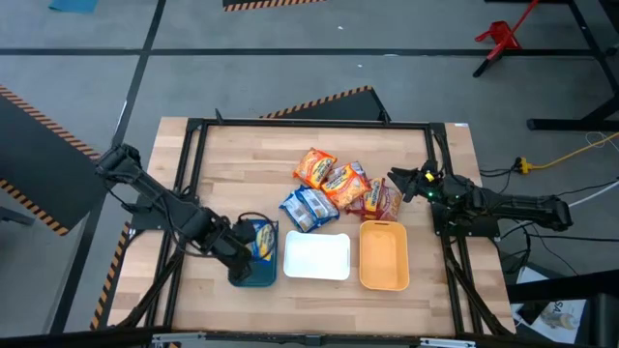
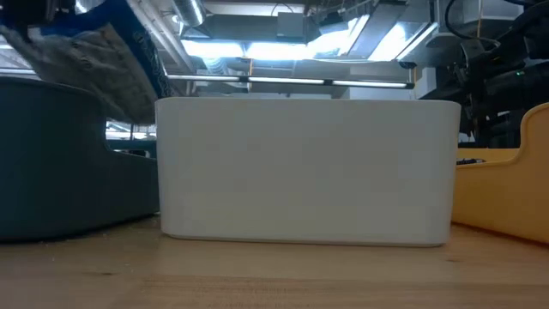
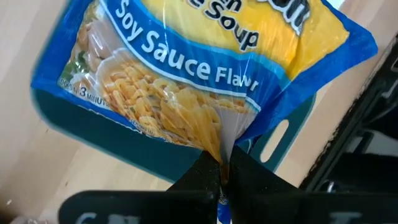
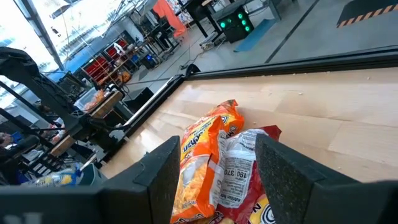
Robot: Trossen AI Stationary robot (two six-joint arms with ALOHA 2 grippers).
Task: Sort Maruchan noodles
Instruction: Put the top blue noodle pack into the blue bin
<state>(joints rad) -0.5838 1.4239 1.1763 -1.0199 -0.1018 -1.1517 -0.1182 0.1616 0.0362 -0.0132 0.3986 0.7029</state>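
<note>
Low view: white tray (image 2: 304, 167) fills the frame, closest to the lens, sitting on the wooden table (image 2: 274, 275). Teal tray (image 2: 60, 163) to one side of it, orange tray (image 2: 506, 193) to the other. A blue packet (image 2: 90, 56) hangs above the teal tray.

High view: left gripper (image 1: 247, 253) over the teal tray (image 1: 253, 273), holding the blue packet (image 1: 261, 242) above it. White tray (image 1: 317, 256) and orange tray (image 1: 384, 254) stand in a row beside the teal one. Remaining packets lie in a loose pile mid-table: two blue (image 1: 308, 207), two orange (image 1: 329, 176), dark red (image 1: 379, 200) nearest the right gripper (image 1: 406, 184), which sits just beside the pile at the table's right edge.

Left wrist view: fingers (image 3: 199, 180) pinched tight on the packet's edge; blue packet (image 3: 205, 68) reads "Soy Sauce Flavor", teal tray (image 3: 124, 149) directly behind it.

Right wrist view: fingers (image 4: 165, 171) half open, nothing between them. Orange packet (image 4: 202, 152) and dark red packet (image 4: 252, 168) lie on the table just ahead.
</note>
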